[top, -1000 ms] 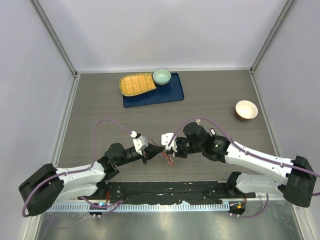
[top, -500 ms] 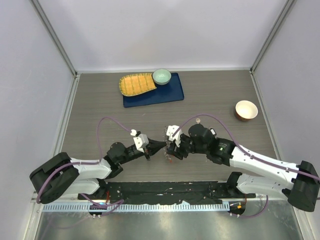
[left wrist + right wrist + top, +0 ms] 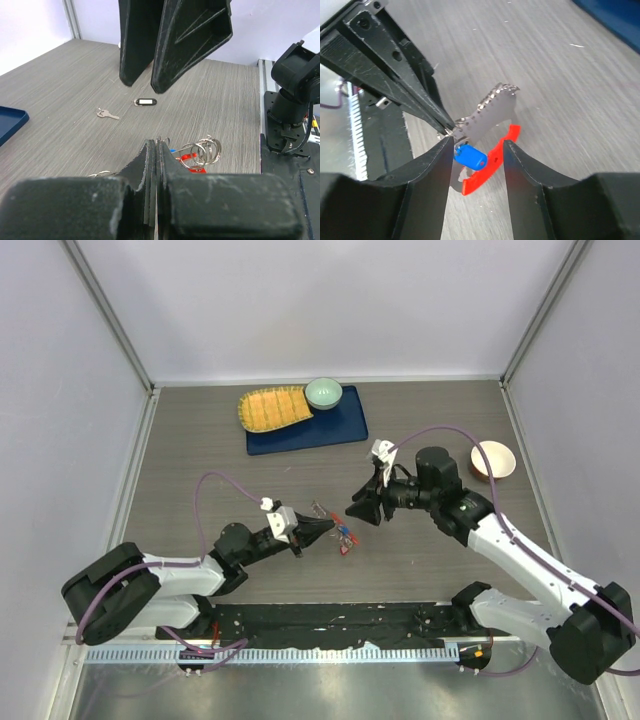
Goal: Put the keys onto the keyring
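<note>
My left gripper (image 3: 322,527) is shut, pinching a metal ring of the keyring (image 3: 343,536) at its fingertips (image 3: 437,120). From that ring hang a cluster of silver rings (image 3: 206,150), the curved red tag (image 3: 490,165) and a key with a blue head (image 3: 470,156); a toothed silver blade (image 3: 492,114) lies behind them. My right gripper (image 3: 358,512) is open, raised to the right of the keyring. Through its fingers (image 3: 427,175) I look down on the blue key, which it does not touch. No red-headed key is distinguishable.
A bare silver key (image 3: 107,114) and a small black tag (image 3: 146,101) lie on the table beyond the keyring. At the back a blue tray (image 3: 340,427) holds a yellow woven dish (image 3: 272,408) and a green bowl (image 3: 323,392). A white bowl (image 3: 493,460) stands at the right.
My right gripper has opened, letting go at the keyring, and pulled back up and to the right. The left gripper stays shut on the ring, shifted slightly right.
</note>
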`<act>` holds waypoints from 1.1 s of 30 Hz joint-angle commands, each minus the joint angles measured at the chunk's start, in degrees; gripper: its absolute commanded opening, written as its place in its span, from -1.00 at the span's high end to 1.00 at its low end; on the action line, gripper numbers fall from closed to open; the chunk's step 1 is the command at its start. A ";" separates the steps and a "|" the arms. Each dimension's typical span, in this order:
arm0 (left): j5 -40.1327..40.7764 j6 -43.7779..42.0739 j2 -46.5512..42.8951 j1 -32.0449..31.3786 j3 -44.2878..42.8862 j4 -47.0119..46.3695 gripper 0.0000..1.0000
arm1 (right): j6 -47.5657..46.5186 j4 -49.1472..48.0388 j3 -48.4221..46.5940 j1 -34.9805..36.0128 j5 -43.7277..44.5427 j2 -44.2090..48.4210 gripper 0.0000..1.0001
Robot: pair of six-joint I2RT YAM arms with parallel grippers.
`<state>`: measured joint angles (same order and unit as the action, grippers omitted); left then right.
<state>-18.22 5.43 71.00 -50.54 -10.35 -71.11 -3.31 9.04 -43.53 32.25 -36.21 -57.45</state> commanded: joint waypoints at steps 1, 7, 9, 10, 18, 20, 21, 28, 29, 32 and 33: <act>-0.59 -1.65 -0.16 0.09 -2.48 -9.92 1.00 | 2.43 -6.57 -0.59 -0.43 -10.54 -3.19 0.01; -0.24 -1.57 -0.69 0.01 -2.92 -9.92 1.00 | 1.21 -11.49 2.39 -0.43 -13.36 -4.16 0.07; -0.50 -1.48 -0.86 0.01 -3.01 -9.84 1.00 | 1.29 -12.11 3.27 -0.43 -13.01 -4.60 0.09; -0.68 -1.30 -1.04 0.09 -3.10 -9.92 1.00 | 1.29 -12.46 3.45 -0.43 -13.10 -4.86 0.10; -0.33 -0.77 -2.44 0.09 -3.10 -9.84 1.00 | 1.64 -14.93 4.68 -0.43 -15.82 -6.18 0.22; -0.33 -0.69 -2.62 0.09 -3.19 -9.75 1.00 | 1.73 -15.01 5.03 -0.43 -15.91 -6.36 0.24; -0.41 -0.60 -2.71 0.01 -3.27 -9.75 1.00 | 1.73 -15.19 5.12 -0.43 -16.00 -6.44 0.26; -0.94 0.02 -3.24 0.01 -3.62 -9.84 1.00 | 2.34 -17.29 5.65 -0.43 -17.23 -7.41 0.42; -0.94 0.02 -3.24 0.09 -3.63 -9.84 1.00 | 2.43 -17.65 5.65 -0.43 -17.75 -7.59 0.44; -1.12 0.19 -3.24 0.09 -3.71 -10.10 1.00 | 2.52 -18.18 5.82 -0.43 -18.81 -7.59 0.55; -1.21 0.19 -3.15 0.09 -3.89 -10.19 1.00 | 2.52 -18.35 5.82 -0.43 -18.99 -7.59 0.59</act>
<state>-18.65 5.63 69.19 -50.50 -11.66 -71.40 -1.13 -5.32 -38.00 32.01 -52.80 -64.95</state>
